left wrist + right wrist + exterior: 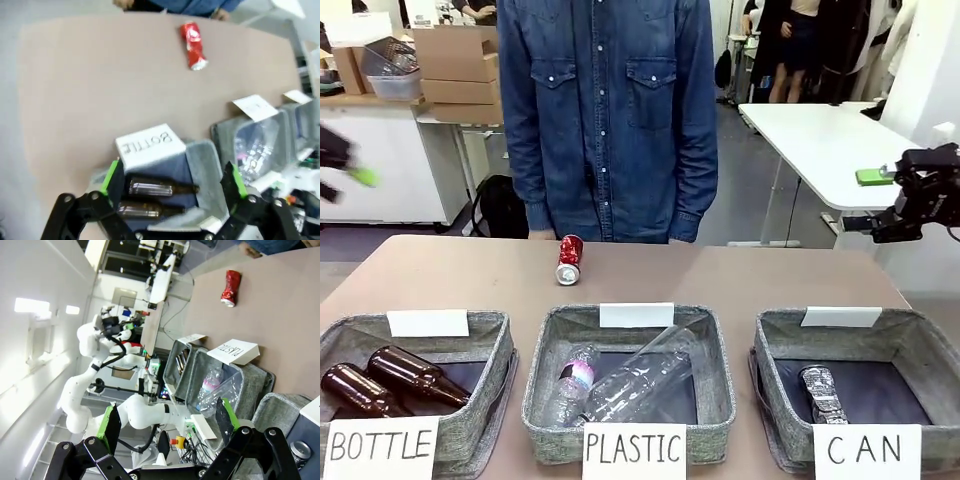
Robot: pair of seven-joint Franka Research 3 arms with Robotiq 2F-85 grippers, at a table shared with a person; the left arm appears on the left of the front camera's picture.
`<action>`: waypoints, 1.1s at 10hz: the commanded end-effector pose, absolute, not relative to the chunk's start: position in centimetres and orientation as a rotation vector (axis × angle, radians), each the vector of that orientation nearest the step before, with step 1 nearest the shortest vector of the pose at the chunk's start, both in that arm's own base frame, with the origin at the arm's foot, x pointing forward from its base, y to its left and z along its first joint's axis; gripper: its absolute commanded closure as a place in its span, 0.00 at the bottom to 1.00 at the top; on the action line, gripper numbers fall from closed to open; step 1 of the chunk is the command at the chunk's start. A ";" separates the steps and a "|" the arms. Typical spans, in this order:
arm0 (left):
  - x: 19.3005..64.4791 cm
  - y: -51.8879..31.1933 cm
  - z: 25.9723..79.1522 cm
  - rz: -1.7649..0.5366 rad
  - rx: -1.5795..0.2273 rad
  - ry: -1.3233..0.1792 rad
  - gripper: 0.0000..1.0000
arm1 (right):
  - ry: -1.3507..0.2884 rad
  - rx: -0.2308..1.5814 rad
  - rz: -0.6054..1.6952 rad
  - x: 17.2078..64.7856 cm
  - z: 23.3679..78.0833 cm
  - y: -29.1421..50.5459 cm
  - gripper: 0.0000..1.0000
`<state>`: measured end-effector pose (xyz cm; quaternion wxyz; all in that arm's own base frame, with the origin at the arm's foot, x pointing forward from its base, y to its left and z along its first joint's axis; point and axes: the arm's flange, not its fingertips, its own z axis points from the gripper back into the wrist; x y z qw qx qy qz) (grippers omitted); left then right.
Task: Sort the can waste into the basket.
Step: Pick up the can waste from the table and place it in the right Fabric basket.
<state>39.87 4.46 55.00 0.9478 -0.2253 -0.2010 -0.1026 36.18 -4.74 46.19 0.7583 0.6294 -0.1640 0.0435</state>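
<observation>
Red can (568, 260), dented, white marks, lies on its side on the bare brown table (770, 280) at the far edge, just in front of the person in the denim shirt (610, 120), outside every basket. Dark can (823, 394), crushed, silver ends, lies inside the CAN basket (767, 350) on the dark lining, at the robot's right. Middle PLASTIC basket (542, 380) holds clear plastic bottles (630, 385). BOTTLE basket (500, 360) on the left holds two brown glass bottles (390, 380). Left gripper (172, 177): fingers spread wide, nothing between them, green pads (111, 175) facing each other. In the left wrist view it hangs over the BOTTLE basket, with the brown bottles in the gap below the fingers. The red can is well apart, far up the table beyond the fingertips and a bit towards the right-hand finger's side. Right gripper (167, 420): fingers also spread wide and empty. In the right wrist view the red can sits at the top right, well apart from both fingers, with the PLASTIC basket between. The silver end of the dark can shows at the bottom right corner, just beside the right-hand finger's base and outside the gap. In the front view both grippers are raised off the table at the picture's outer edges, the left one blurred, neither near the red can or touching any basket.
</observation>
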 end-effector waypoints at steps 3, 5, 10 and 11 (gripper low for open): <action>52.0 -8.8 49.1 -0.269 -0.400 -0.263 0.00 | -0.363 1.368 0.118 36.2 46.3 -4.9 0.00; 56.3 -14.2 44.4 -0.251 -0.368 -0.192 0.00 | -0.363 1.368 0.118 36.2 46.3 -4.9 0.00; 61.9 -20.4 34.5 -0.208 -0.360 -0.167 0.00 | -0.363 1.368 0.118 36.2 46.3 -4.9 0.00; 62.3 -20.7 33.4 -0.202 -0.363 -0.153 0.00 | -0.363 1.368 0.118 36.2 46.3 -4.9 0.00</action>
